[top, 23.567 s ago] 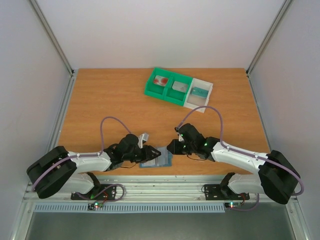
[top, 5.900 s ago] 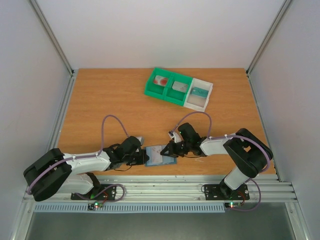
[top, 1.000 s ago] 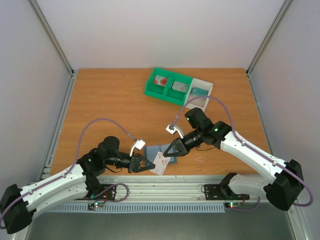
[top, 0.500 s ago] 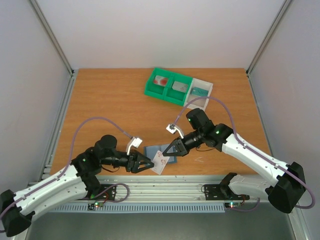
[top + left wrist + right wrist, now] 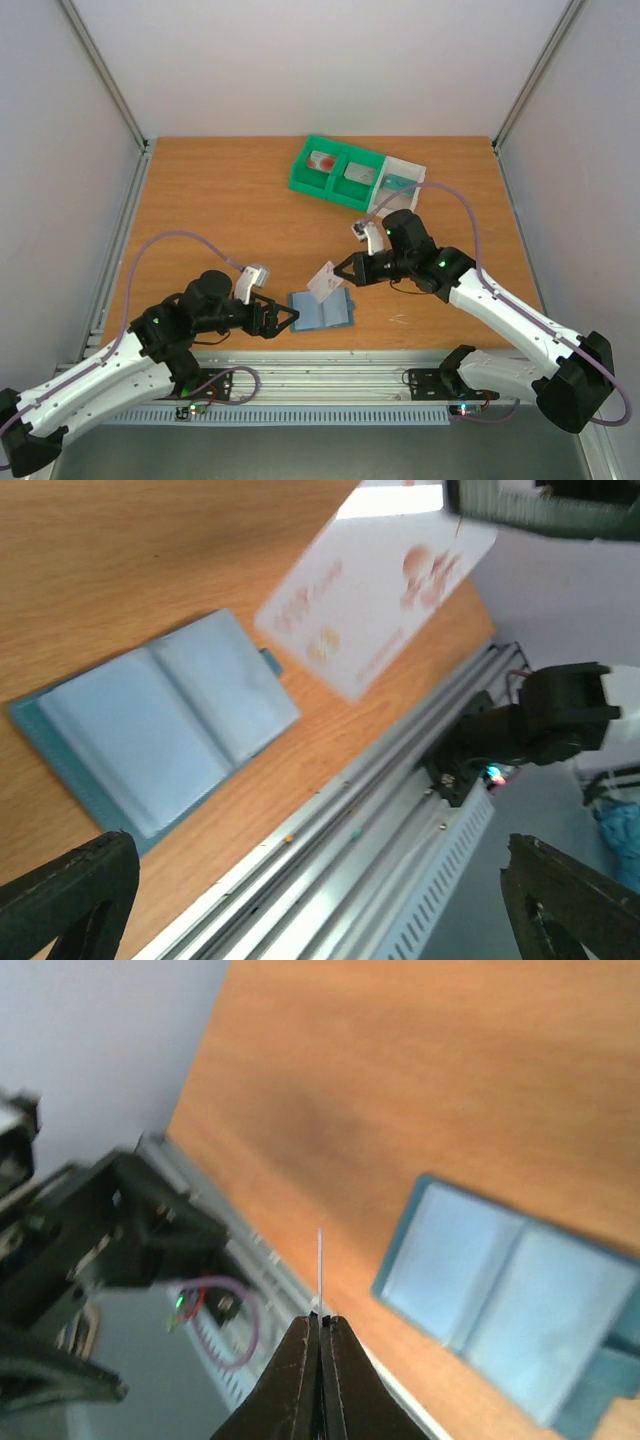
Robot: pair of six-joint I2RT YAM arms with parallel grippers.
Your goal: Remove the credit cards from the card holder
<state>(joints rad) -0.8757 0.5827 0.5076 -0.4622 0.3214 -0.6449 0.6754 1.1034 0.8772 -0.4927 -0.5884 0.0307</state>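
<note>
The card holder (image 5: 322, 312) lies spread open and flat near the table's front edge, a blue-grey bifold (image 5: 160, 740) also seen in the right wrist view (image 5: 510, 1300). My right gripper (image 5: 343, 274) hangs just above and behind it, shut on a white credit card with red marks (image 5: 325, 282). That card (image 5: 375, 585) shows face-on from the left wrist and edge-on (image 5: 320, 1265) between the right gripper's (image 5: 321, 1318) closed jaws. My left gripper (image 5: 288, 318) stands open just left of the holder, touching nothing; its fingers (image 5: 70, 900) frame the lower corners of its view.
At the back stands a tray with green compartments (image 5: 300, 182) and a white compartment (image 5: 385, 208). In it lie a white-and-red card (image 5: 322, 161), a grey card (image 5: 358, 172) and a teal card (image 5: 398, 185). The metal rail (image 5: 400, 810) runs along the front edge.
My left gripper has opened, let go and drawn back to the left. The right gripper has lifted the white card up and away from the holder, which now lies flat.
</note>
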